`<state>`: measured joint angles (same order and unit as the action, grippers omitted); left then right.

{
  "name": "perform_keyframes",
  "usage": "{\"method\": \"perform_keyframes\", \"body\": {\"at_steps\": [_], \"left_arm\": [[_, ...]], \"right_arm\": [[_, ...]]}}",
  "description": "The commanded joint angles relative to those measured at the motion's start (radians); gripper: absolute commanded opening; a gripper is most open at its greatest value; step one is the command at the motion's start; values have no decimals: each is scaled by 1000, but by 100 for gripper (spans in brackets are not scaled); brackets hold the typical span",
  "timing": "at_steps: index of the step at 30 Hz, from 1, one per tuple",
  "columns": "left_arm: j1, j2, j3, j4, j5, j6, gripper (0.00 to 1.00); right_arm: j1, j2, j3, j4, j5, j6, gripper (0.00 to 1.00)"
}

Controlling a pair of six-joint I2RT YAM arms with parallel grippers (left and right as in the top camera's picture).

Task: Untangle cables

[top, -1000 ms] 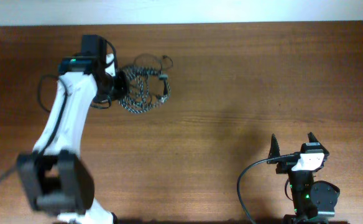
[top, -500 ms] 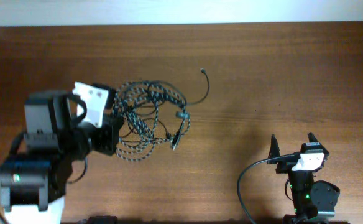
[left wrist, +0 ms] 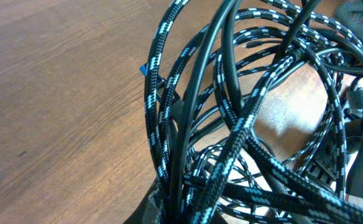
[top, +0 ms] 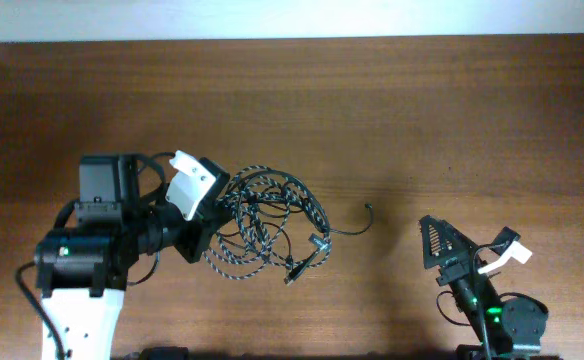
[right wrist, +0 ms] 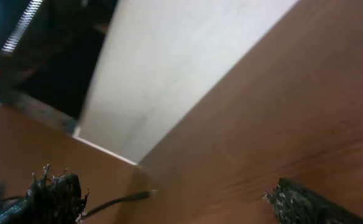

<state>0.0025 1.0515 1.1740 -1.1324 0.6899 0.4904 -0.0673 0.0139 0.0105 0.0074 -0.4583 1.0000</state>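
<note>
Limp, light tangle of braided black-and-white speckled cord (top: pixel 234 260) and thinner plain black cord (top: pixel 344 231), left of centre over the brown wooden table (top: pixel 422 120), pinched in the closed left gripper (top: pixel 210 224); the wide-spread, empty right gripper (top: pixel 469 246) could best take the loose plug end (top: pixel 369 208).

Two cables (left wrist: pixel 150 93), two robot arms (top: pixel 82 305)

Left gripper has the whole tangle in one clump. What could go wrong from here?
1. The left gripper is shut on braided cable and thin black cable strands together, so pulling may tighten the knots.
2. The black cable's plug end trails loose toward the open right gripper; it is thin and may slip a grab.
</note>
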Motion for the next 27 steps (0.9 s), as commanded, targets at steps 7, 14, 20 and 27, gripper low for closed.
{"method": "perform_keyframes", "body": {"at_steps": [7, 14, 20, 27], "left_arm": [[0, 117, -1, 6, 81, 20, 0], [0, 118, -1, 18, 37, 20, 0], [0, 162, -1, 58, -28, -55, 0], [0, 211, -2, 55, -91, -130, 0]], "right_arm": [[3, 195, 236, 67, -287, -294, 99], [19, 830, 688, 48, -610, -352, 99], [390, 1078, 829, 15, -413, -541, 99], [621, 1154, 829, -31, -80, -810, 73]]}}
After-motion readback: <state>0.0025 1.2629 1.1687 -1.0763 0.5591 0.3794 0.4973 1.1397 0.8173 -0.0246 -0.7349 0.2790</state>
